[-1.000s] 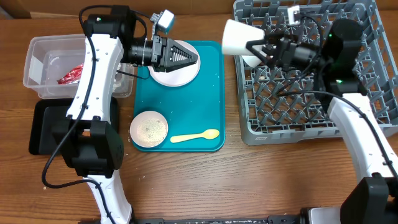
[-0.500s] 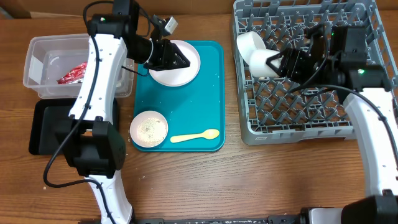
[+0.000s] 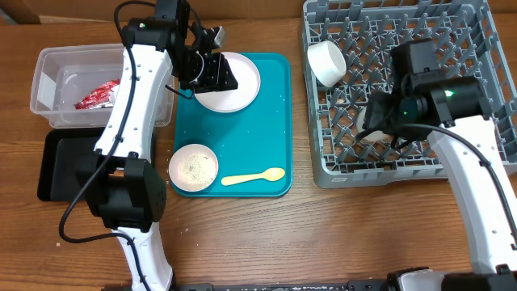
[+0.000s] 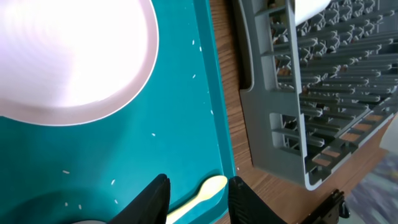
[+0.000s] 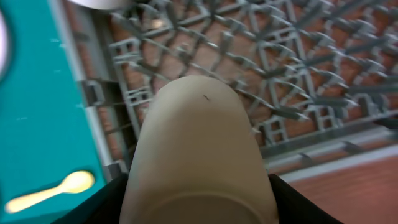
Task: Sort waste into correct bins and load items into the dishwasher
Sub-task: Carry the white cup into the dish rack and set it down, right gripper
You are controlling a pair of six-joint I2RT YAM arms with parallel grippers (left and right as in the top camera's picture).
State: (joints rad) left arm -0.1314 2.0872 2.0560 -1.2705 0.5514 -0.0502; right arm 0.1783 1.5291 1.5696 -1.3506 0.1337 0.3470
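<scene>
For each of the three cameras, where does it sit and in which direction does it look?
Overhead: above the table, looking straight down on tray, rack and both arms.
Left wrist: over the tray, looking down at plate and rack; the open left gripper shows.
Right wrist: over the rack, looking down past the cup held in the right gripper.
Both wrist views share the spoon, tray and rack.

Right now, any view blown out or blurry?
Left wrist: the pale pink plate is overexposed to near white, surface detail lost. Right wrist: the white cup fills the foreground and looks soft, and the dish rack behind it is smeared. Overhead: sharp, evenly lit, no strong glare.
</scene>
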